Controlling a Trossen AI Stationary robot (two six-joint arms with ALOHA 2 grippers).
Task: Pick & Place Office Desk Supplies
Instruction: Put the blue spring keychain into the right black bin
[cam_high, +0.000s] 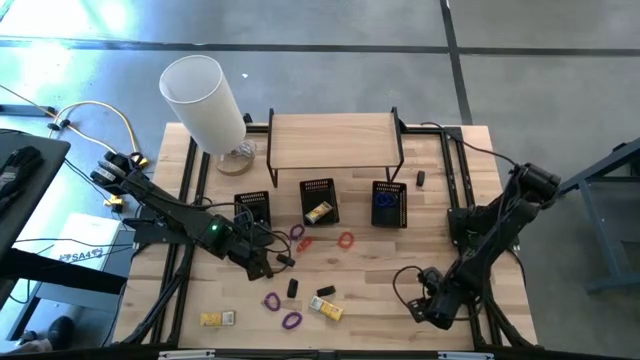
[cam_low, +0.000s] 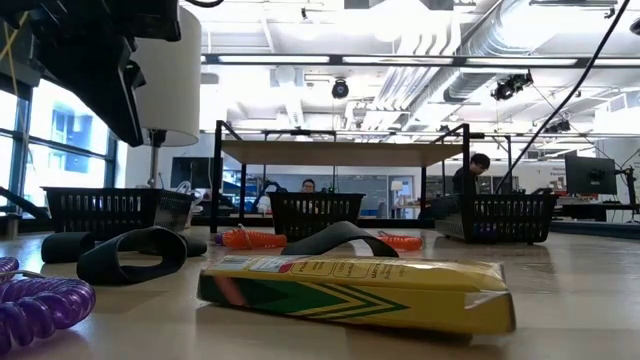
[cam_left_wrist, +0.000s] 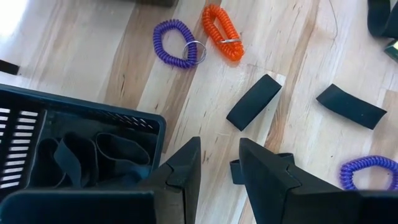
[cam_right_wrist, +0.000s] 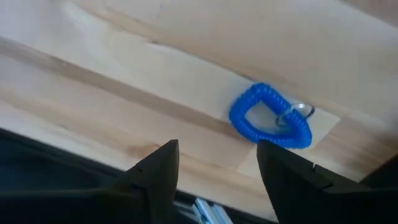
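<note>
Left end effector (cam_left_wrist: 217, 180) – fingers narrowly apart, empty, beside black basket (cam_left_wrist: 74, 130) | right end effector (cam_right_wrist: 217, 171) – apart, over bench (cam_right_wrist: 93, 74) edge near blue coil (cam_right_wrist: 267, 118) | your overhead view hides this coil.

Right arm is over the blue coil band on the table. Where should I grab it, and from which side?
Come straight down from above: the blue coil band lies flat on the wood. Pinch one side of the coil, one finger inside the loop and one outside, on the side away from its metal ring. The right gripper looks open, the band ahead of its fingertips.
</note>
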